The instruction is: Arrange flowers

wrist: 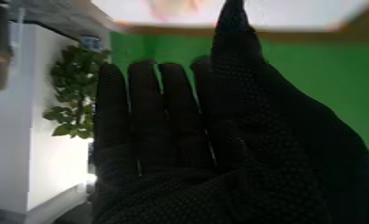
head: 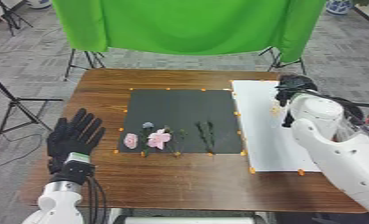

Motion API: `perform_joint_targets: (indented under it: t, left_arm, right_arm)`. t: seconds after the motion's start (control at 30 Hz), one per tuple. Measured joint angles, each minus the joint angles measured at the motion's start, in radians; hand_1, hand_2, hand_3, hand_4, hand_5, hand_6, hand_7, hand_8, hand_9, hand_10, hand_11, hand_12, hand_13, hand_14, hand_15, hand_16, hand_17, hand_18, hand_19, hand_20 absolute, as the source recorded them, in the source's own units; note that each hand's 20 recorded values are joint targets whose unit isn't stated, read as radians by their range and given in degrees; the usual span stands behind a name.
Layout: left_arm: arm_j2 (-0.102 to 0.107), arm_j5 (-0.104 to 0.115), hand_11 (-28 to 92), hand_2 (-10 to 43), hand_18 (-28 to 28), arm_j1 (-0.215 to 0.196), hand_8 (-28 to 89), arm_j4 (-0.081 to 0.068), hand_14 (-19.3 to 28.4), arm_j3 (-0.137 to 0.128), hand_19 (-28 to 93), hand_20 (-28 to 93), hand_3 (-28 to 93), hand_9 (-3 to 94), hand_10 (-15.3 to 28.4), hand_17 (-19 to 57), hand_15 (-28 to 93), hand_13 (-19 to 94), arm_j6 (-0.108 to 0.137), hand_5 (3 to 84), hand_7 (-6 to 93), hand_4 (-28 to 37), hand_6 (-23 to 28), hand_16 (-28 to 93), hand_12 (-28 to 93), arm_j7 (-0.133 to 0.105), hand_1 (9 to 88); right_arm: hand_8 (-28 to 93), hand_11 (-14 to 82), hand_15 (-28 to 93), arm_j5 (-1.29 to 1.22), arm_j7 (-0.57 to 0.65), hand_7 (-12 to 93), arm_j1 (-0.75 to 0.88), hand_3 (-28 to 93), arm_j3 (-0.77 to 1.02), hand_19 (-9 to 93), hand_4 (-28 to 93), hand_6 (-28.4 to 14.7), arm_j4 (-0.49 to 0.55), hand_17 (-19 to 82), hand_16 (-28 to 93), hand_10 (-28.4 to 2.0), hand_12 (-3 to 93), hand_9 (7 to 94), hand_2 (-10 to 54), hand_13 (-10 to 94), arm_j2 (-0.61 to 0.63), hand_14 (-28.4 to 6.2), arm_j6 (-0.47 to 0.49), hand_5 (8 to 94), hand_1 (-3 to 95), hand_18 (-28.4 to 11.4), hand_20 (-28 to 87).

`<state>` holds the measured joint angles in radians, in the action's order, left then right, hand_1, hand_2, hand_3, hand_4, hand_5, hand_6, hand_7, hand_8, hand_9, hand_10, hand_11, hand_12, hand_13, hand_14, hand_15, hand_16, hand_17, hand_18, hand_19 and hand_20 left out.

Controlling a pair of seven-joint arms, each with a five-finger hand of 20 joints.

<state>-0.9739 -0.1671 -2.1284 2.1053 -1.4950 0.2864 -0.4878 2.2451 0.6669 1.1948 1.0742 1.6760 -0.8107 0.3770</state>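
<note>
And here's the right hand (head: 296,84), straight-fingered, barely parted, at the white sheet's (head: 267,145) far end, left hand (head: 71,140) spread beside the black mat (head: 180,107) of flowers (head: 158,139)

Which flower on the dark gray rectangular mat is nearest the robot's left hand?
The pink flower head farthest left on the mat; the bigger pink bloom and small blue-gray flower lie farther from that hand.

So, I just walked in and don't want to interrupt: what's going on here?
A white two-armed robot is set up to arrange flowers, though neither hand holds one. Its open, black-gloved right hand is near the far right corner of the white sheet; the open left hand is by the left side of the brown wooden table. Pink flowers and thin green stems lie on the dark mat.
</note>
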Motion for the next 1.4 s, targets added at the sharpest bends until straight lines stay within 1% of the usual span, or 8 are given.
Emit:
perform_joint_targets:
  t: [0.23,0.27,0.37,0.43,0.57,0.73,1.13,1.4]
  left_arm:
    - [-0.001,-0.01,27,16.5,14.9,0.0,-8,0.001,16.7,0.002,37,9,72,34.6,15.2,-6.8,42,26,0.005,41.7,15.5,-28.3,10.2,-8,13,0.001,25.5]
    - [-0.001,-0.027,27,16.4,14.9,0.001,-8,0.001,16.7,0.004,37,9,73,34.6,15.2,-6.8,42,26,0.009,41.8,15.6,-28.3,10.2,-8,12,0.003,25.6]
    - [-0.003,-0.123,28,16.5,14.9,0.003,-8,0.001,16.7,0.012,37,9,72,34.6,15.1,-6.9,42,26,0.018,41.8,15.7,-28.3,10.2,-8,12,0.016,25.7]
    - [-0.004,-0.148,28,16.5,14.9,0.007,-8,0.001,16.7,0.017,37,9,72,34.7,15.2,-6.9,43,26,0.019,41.8,15.8,-28.3,10.2,-8,12,0.019,25.7]
    - [-0.005,-0.12,28,16.5,14.9,0.014,-8,0.001,16.9,0.022,37,9,72,34.7,15.2,-6.9,43,26,0.019,41.9,15.8,-28.3,10.3,-8,12,0.022,25.7]
    - [-0.006,-0.085,28,16.5,14.9,0.014,-8,0.001,16.9,0.022,37,9,72,34.8,15.4,-6.9,43,26,0.019,41.9,15.9,-28.3,10.3,-8,12,0.022,25.7]
    - [-0.018,-0.087,28,16.5,14.9,0.007,-8,0.003,17.1,0.014,37,9,72,34.8,15.6,-6.9,43,26,0.02,42.0,15.9,-28.3,10.2,-8,12,0.026,25.7]
    - [-0.018,-0.049,28,16.5,14.9,0.011,-8,0.002,17.2,0.014,37,9,73,34.9,15.8,-6.9,44,26,0.021,42.1,16.1,-28.3,10.2,-8,13,0.025,25.7]
  right_arm:
    - [-12,7.1,15,0.004,-0.043,12,0.013,83,-0.015,32,-28,-3.3,-0.044,33,5,-10.6,8.7,47.3,-5.5,46,-0.021,-6.2,0.011,50.4,57.8,-8.7,25]
    - [-12,7.2,15,0.004,-0.046,13,0.009,82,-0.026,33,-28,-3.1,-0.053,33,5,-10.6,8.6,48.5,-5.4,48,-0.025,-6.1,0.009,51.1,58.0,-8.9,26]
    - [-13,8.1,18,0.003,-0.054,13,-0.019,80,-0.077,41,-28,-1.6,-0.094,34,7,-10.7,9.7,56.5,-5.3,54,-0.038,-6.7,0.01,55.9,58.9,-10.3,32]
    - [-12,8.6,18,0.0,-0.056,13,-0.031,77,-0.091,45,-28,-0.5,-0.112,34,11,-11.0,11.7,61.7,-5.4,59,-0.049,-6.9,0.02,60.8,59.5,-10.9,33]
    - [-2,6.2,15,-0.001,-0.054,16,-0.034,68,-0.078,52,-28,1.1,-0.112,36,29,-10.7,23.4,75.3,-5.5,69,-0.066,-6.4,0.034,71.6,63.7,-12.1,34]
    - [1,6.1,15,-0.007,-0.051,17,-0.023,66,-0.06,46,-28,1.6,-0.1,37,37,-10.6,32.7,85.3,-5.4,77,-0.069,-7.3,0.027,77.7,64.2,-11.8,33]
    - [3,6.2,15,-0.038,0.008,16,0.072,70,-0.065,43,-28,0.5,0.07,37,39,-11.4,33.9,86.8,-7.1,79,-0.035,-7.7,-0.113,79.5,62.7,-13.2,35]
    - [3,6.4,15,-0.056,-0.088,15,0.05,70,-0.128,44,-28,-0.3,0.246,36,39,-11.5,33.6,86.2,-6.8,78,-0.123,-8.1,-0.105,79.2,62.5,-14.0,34]
